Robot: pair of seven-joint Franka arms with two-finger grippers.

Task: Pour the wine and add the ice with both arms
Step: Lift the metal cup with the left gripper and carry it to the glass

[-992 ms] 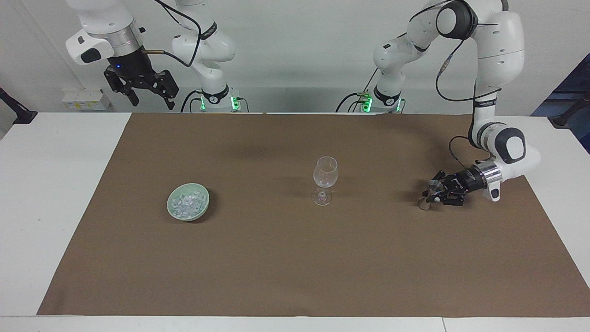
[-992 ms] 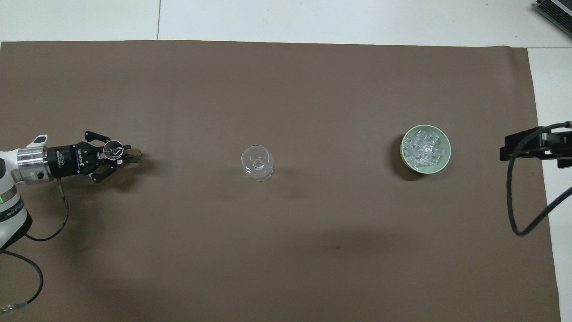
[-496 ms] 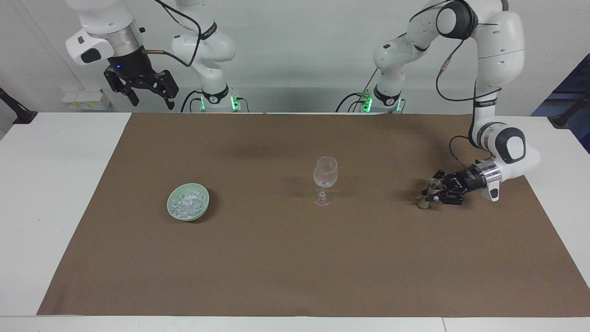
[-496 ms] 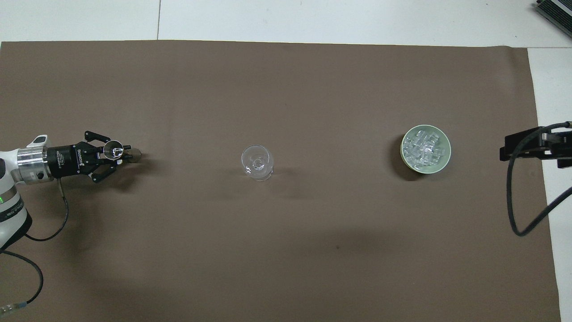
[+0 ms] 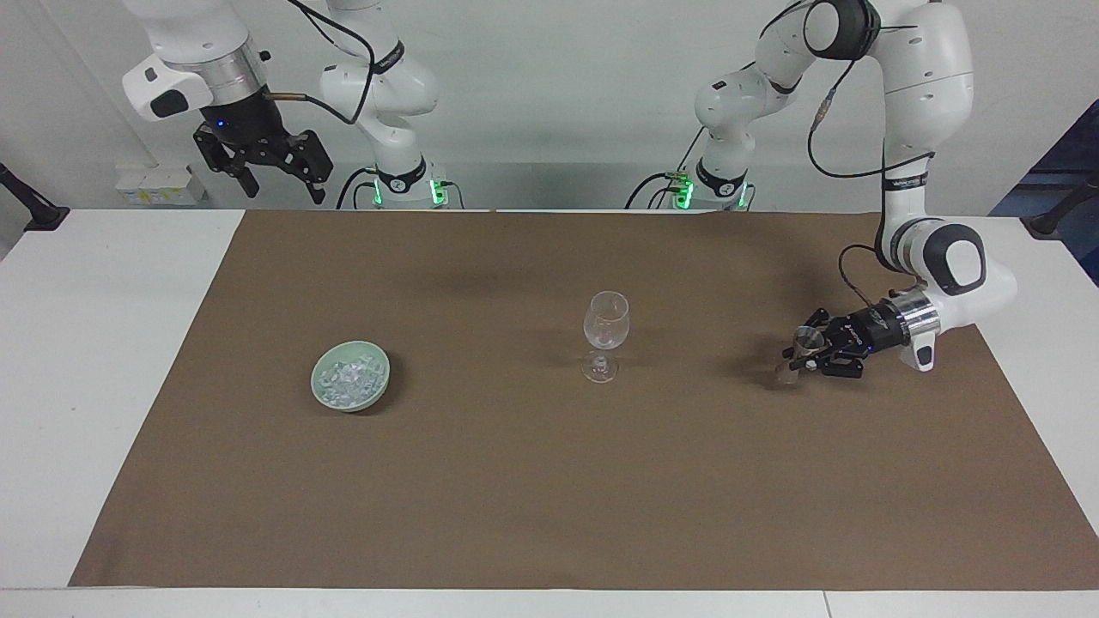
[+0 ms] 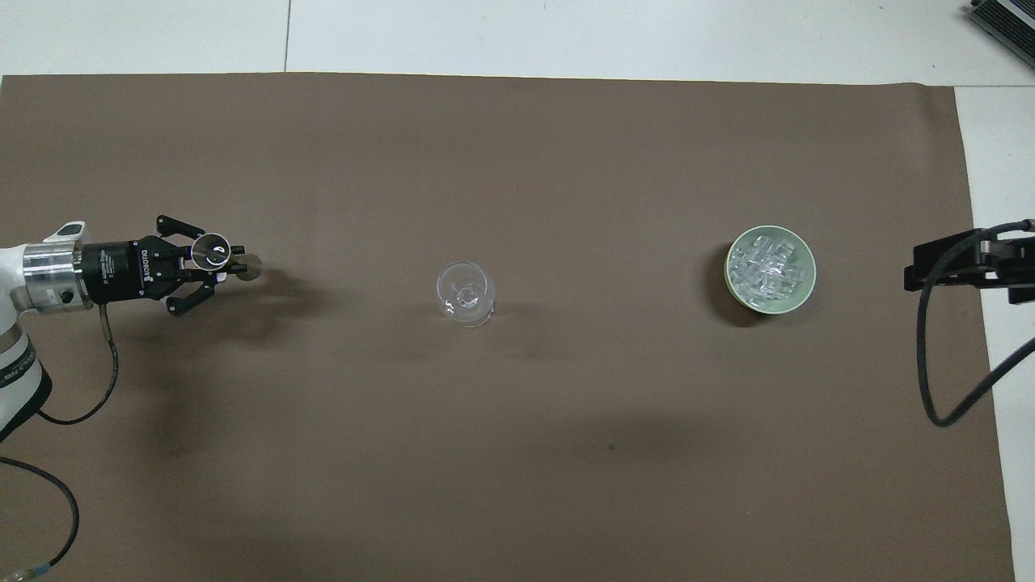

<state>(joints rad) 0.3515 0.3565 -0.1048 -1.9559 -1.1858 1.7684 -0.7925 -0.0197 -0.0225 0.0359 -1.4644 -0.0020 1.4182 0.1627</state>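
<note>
The left gripper [image 5: 809, 352] is clamped on a small metal jigger [image 5: 804, 343], well apart from the wine glass [image 5: 605, 330]. The right gripper [image 5: 275, 176] waits, jaws apart. A jerk toward the glass could spill the measure or topple the glass.

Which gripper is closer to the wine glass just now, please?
Left. The left gripper holds a small metal cup well apart from the wine glass; the right gripper waits raised at the table's edge.
</note>
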